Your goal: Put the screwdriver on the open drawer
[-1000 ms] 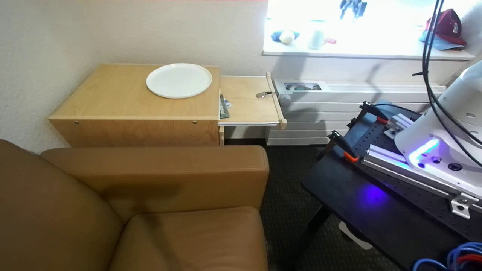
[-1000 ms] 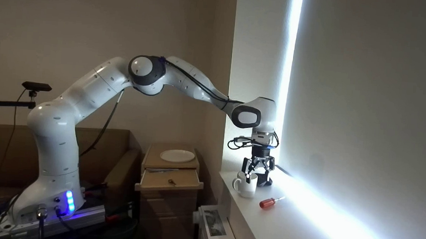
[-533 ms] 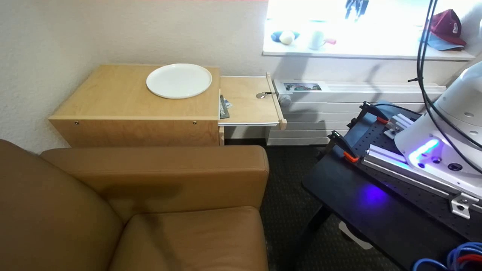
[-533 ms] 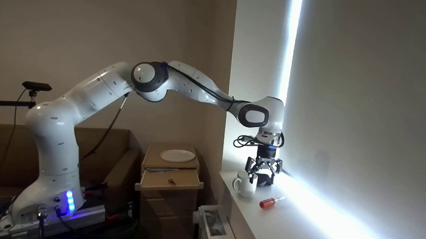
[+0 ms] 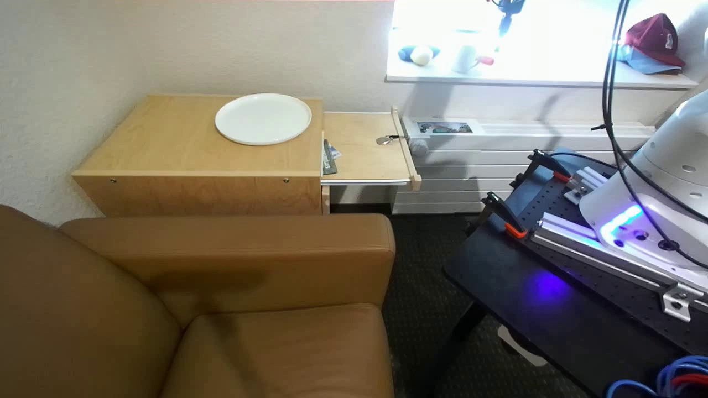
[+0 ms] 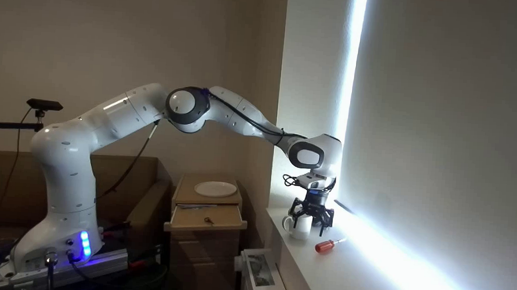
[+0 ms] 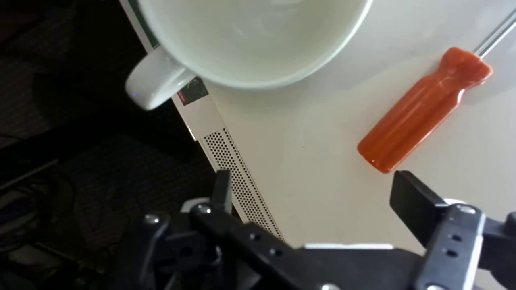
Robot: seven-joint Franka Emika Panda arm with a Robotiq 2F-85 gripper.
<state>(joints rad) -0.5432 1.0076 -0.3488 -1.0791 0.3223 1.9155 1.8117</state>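
Since half a second ago, the robot arm [image 6: 182, 102] has sunk, elbow and wrist both lower, and the claw [image 6: 308, 229] has turned and tilted above the table [image 6: 340, 282]. From its upright base the arm slants up to the elbow, then slopes down to the wrist; its shell is glossy white with dark grey at elbow and wrist. The claw points downward, wide, its black, jointed fingers well apart.

Near them in the wrist view, the screwdriver [image 7: 415, 117] lies flat on the smooth white table: fluted, shiny orange-red handle toward the room-side edge, slim metal shank toward the brightly lit edge. Near it, by the table's corner closest to the nightstand [image 5: 166, 138], stands an upright round mug [image 6: 302, 231], white and glossy, its handle turned to the room-side edge.

Off the table, on the room side of that corner, the open drawer [image 5: 362, 163], shallow pale wood, juts from the nightstand.
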